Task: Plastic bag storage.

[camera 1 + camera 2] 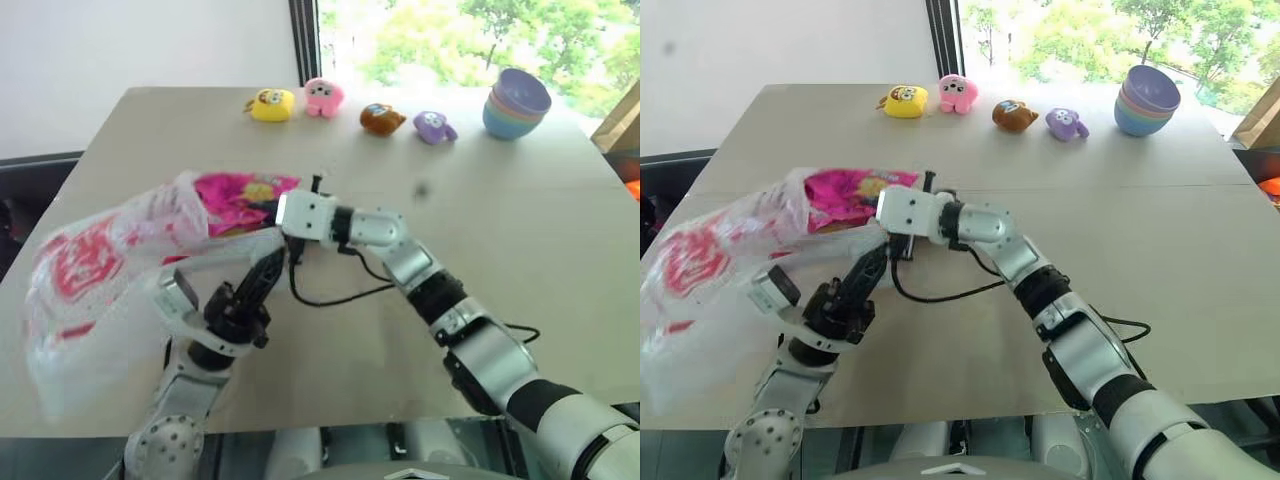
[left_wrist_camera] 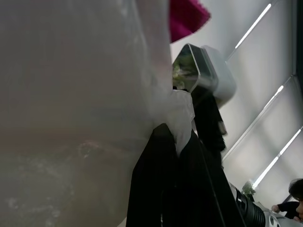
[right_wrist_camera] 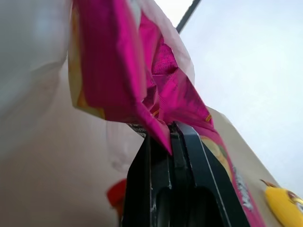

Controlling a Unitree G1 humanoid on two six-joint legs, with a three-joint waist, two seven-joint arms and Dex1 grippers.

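The plastic bag (image 1: pixel 90 270), thin, translucent white with red print, billows over the table's left side. My left gripper (image 1: pixel 272 262) is shut on a pinch of the bag's rim, seen close in the left wrist view (image 2: pixel 176 137) with the film (image 2: pixel 71 94) rising beside the fingers. My right gripper (image 1: pixel 268 208) reaches in from the right, pointing left, and is shut on a corner of a shiny magenta snack packet (image 3: pixel 142 80). The packet (image 1: pixel 240 192) lies partly inside the bag's mouth, just above the left gripper.
Along the far edge of the tan table (image 1: pixel 500 220) stand a yellow plush (image 1: pixel 271 104), a pink one (image 1: pixel 323 96), a brown one (image 1: pixel 382 118), a purple one (image 1: pixel 434 126) and stacked pastel bowls (image 1: pixel 516 103). A black cable (image 1: pixel 330 295) hangs below the right wrist.
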